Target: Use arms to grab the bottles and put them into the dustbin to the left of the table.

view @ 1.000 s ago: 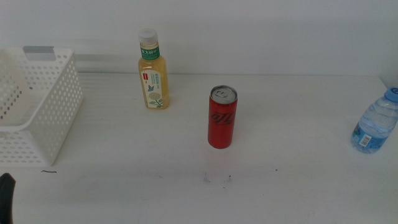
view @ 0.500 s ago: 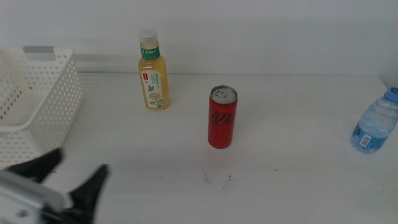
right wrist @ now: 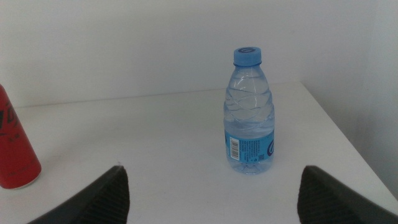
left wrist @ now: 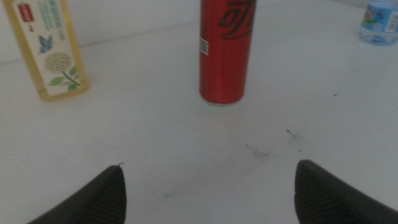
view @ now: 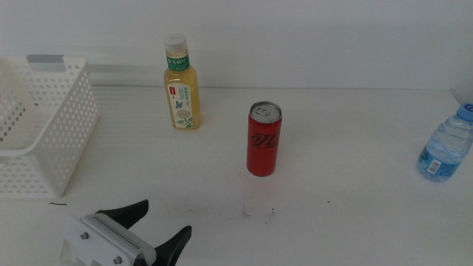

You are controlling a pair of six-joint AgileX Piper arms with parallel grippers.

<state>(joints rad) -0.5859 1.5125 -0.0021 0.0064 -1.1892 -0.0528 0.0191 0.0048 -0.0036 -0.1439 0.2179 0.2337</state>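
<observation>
Left gripper [view: 164, 223] jaws wide, empty, aimed to straddle slim red metal can [view: 264, 139] | right gripper [right wrist: 211, 205] wide, facing clear blue-capped water bottle [right wrist: 249, 111]

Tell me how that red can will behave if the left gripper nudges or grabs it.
The red can is tall and slim on a narrow base, so a high push would probably tip it. Its smooth round wall may slip between the open left gripper.
</observation>
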